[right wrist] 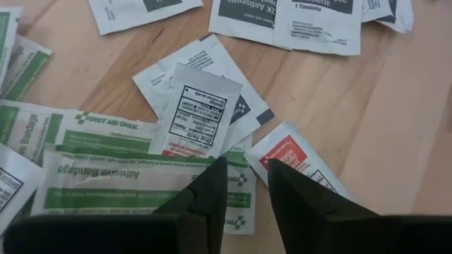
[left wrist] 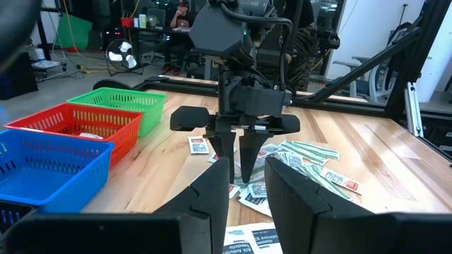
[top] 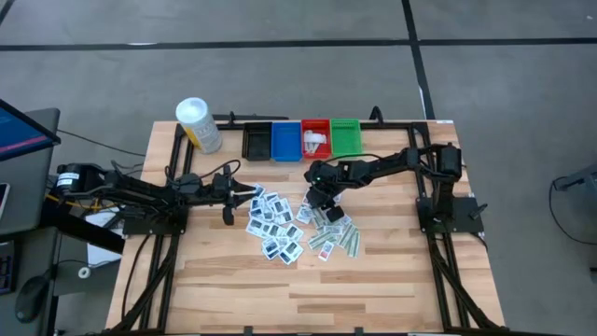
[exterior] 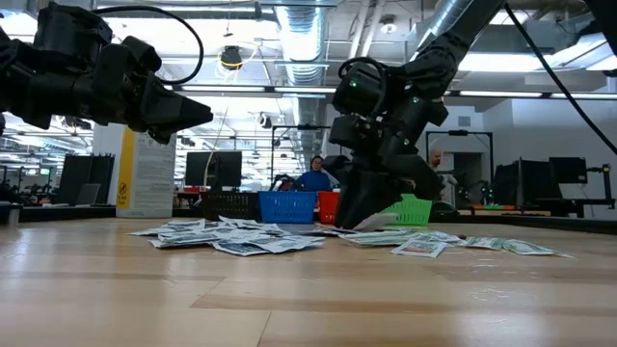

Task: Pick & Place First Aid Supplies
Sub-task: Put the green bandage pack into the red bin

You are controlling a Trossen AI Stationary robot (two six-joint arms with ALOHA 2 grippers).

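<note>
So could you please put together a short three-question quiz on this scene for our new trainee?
1. True or false: the right pincer is down over the pile of first aid packets.
2. Which bin already has white items in it: (a) black, (b) blue, (c) red, (d) green?
3. What stands on the table beside the black bin, at the end of the row?

Key
1. True; its fingers stand slightly apart just above an adhesive bandage strip.
2. (c) red.
3. A white container with a white cap.
</note>
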